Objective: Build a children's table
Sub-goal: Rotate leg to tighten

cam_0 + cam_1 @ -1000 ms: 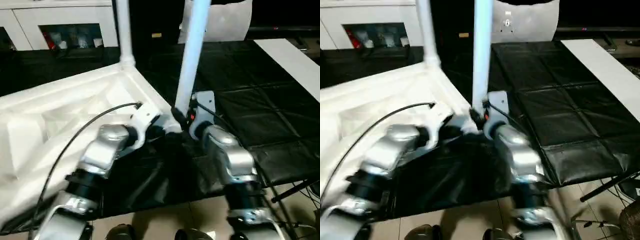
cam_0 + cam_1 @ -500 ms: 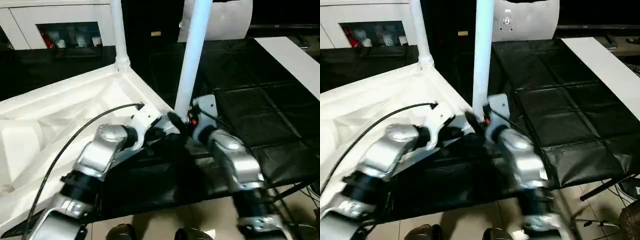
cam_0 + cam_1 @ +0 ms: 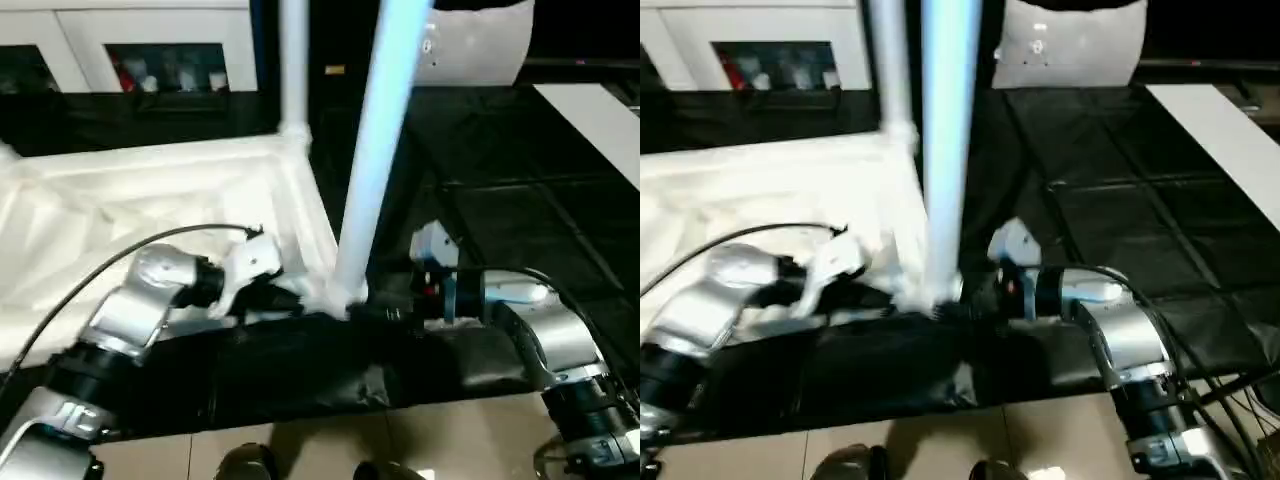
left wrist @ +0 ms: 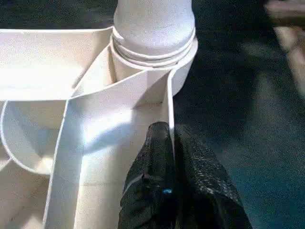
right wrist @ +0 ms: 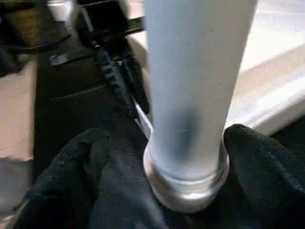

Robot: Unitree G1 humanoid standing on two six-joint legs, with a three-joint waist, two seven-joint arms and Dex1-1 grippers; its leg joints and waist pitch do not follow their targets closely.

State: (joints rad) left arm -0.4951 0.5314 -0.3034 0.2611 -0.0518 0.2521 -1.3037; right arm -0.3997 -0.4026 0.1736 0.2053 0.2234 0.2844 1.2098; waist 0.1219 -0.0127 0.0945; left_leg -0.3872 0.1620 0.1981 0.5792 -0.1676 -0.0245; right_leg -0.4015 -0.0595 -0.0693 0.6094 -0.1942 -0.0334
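Your table top lies upside down on the black bench, ribbed underside up, near corner toward you. Two legs stand in corner sockets: the far leg behind, the near leg rising straight up from the near corner, long axis vertical, its base between your two grippers. Your left gripper sits just left of that socket, fingers clenched on the thin rim wall of the top, steadying it. Your right gripper comes in level from the right, spread wide, one pad either side of the leg's base collar; whether they touch it is unclear. The right arm looks nearer for any further turning of the leg.
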